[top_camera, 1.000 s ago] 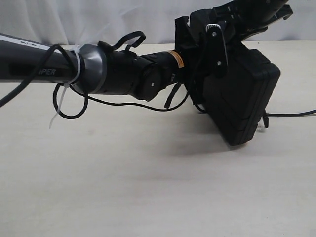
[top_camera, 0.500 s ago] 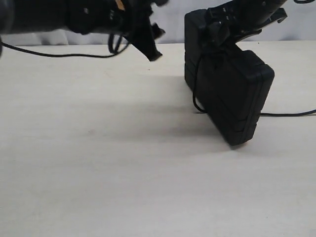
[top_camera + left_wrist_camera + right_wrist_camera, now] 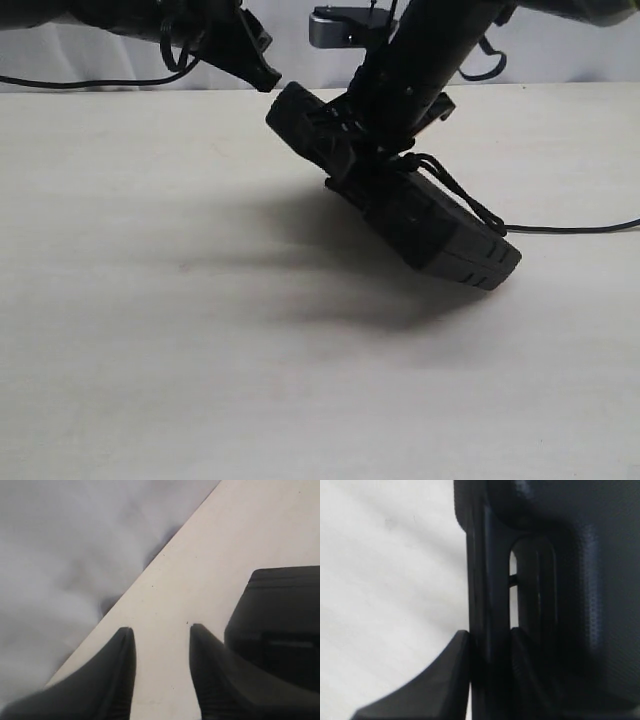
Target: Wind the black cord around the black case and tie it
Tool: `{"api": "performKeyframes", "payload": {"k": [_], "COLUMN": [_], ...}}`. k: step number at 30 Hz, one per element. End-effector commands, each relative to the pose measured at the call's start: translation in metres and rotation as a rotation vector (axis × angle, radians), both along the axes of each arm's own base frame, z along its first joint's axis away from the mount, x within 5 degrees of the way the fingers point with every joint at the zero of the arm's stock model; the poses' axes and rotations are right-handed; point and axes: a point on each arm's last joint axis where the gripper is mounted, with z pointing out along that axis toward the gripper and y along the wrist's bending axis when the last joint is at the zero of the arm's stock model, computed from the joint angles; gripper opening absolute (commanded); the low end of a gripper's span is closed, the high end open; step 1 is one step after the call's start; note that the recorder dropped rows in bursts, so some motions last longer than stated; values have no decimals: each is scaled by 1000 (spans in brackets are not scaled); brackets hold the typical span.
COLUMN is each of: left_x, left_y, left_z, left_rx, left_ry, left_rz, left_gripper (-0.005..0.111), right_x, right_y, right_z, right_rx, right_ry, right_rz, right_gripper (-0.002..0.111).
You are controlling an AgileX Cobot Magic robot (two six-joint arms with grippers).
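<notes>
Pale tabletop (image 3: 200, 380) runs back to a white curtain (image 3: 580, 55). Above it the right gripper (image 3: 487, 640) pinches the handle bar of the black case (image 3: 430, 225), holding it tilted, its low corner at or just above the table. The black cord (image 3: 465, 195) crosses the case's upper face and trails off along the table. The left gripper (image 3: 160, 635) hangs apart, fingers spread around nothing. Wrapping looks underway; next, that gripper probably must catch the loose cord for another turn.
</notes>
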Motion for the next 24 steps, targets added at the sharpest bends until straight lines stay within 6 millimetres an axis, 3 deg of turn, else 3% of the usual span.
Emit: {"api": "performKeyframes", "payload": {"k": [1,4,11,16,20,24], "left_x": [-2,-4,-14,-31,-50,-59], "left_y": [2,3,4,-8,-33,-52], "left_z": [0,-3,-17,-33,-44,-62], "left_rx": [-10,3,92,111,-34,-105], "left_ry": [39,72,230,385,463,497], "left_rz": [10,5,-53,-297,-680,-845], "left_gripper": [35,35,35,35,35,35], "right_x": [-1,-2,-2,-2,7,15], "right_y": [2,2,2,-9,-48,-103], "right_z": [-4,-4,-3,8,25,29], "right_rx": [-27,-25,-20,-64,-81,-96], "right_ry": [4,9,15,-33,-62,-22], "right_rz": [8,8,5,-10,-134,-264], "right_gripper": [32,42,42,42,42,42]}}
